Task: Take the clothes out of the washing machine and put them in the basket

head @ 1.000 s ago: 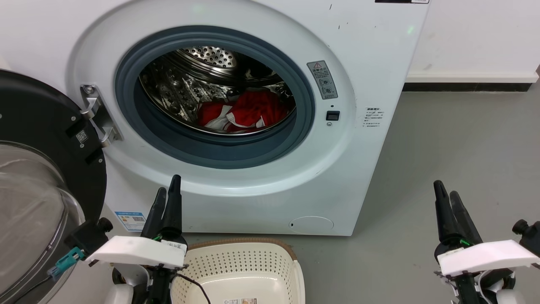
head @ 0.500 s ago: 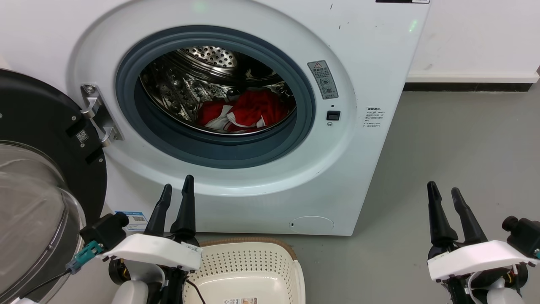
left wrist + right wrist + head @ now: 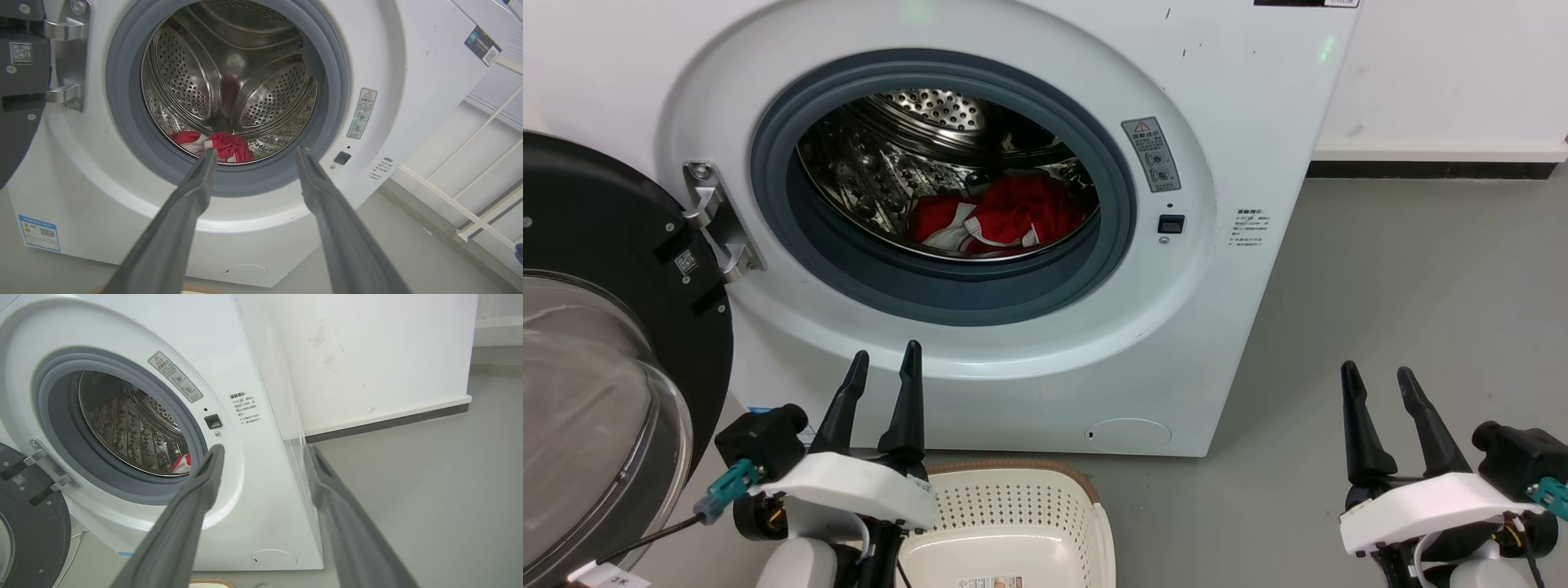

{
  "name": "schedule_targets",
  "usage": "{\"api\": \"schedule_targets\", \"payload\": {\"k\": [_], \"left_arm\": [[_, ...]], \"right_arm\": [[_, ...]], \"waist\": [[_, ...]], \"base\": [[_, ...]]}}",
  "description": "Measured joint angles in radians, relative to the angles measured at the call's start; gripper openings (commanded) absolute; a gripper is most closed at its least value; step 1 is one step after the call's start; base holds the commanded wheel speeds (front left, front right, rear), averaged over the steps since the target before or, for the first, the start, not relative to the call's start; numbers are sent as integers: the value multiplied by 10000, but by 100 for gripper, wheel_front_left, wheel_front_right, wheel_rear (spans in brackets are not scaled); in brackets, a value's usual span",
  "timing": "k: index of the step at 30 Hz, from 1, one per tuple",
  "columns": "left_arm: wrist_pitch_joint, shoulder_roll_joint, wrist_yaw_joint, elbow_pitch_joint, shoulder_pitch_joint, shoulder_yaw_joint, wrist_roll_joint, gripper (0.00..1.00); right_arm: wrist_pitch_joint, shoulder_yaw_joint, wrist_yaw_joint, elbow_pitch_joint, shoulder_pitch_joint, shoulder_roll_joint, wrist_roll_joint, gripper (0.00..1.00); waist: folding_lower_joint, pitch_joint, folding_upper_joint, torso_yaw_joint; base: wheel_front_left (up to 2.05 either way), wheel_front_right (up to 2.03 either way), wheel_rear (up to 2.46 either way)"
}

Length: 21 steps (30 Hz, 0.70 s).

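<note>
Washer: large white front-loading washing machine (image 3: pixel 1241 122), filling the head view from 10 to 1 o'clock, standing on the grey floor (image 3: pixel 1421 310).
Door: black-rimmed round glass door (image 3: pixel 596 245), swung wide at 9 o'clock of the washer's mouth.
Drum: perforated steel drum (image 3: pixel 882 171), ringed by a grey rubber seal (image 3: pixel 980 294).
Basket: cream-white perforated plastic basket (image 3: pixel 1013 469) with a brown woven-look rim, at 6 o'clock, just before the washer's foot.
Clothes: soft red garments with white trim (image 3: pixel 1013 216), bunched at the drum's 6 o'clock, well apart from both grippers.
Left gripper (image 3: pixel 887 351): at 7 o'clock, beside the basket's left rim, its dark fingers spread, holding nothing.
Right gripper (image 3: pixel 1376 369): at 4 o'clock, over the floor, its fingers parted, holding nothing.
</note>
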Motion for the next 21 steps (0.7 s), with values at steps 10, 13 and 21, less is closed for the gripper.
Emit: {"api": "schedule_targets", "payload": {"k": [10,13,21], "left_arm": [[-307,2,84,199,-37,-240,1289,100],[-353,2,115,263,-41,-276,1601,100],[-529,4,186,357,-58,-326,2347,100]], "right_arm": [[-288,-12,0,274,-1,-2,-1350,100],[-345,-10,2,311,-3,-2,-1678,100],[-539,-12,2,399,-5,-2,-2456,100]], "waist": [[0,-11,0,29],[0,-14,0,39],[0,-22,0,69]], "base": [[0,0,0],[0,0,0],[0,0,0]]}}
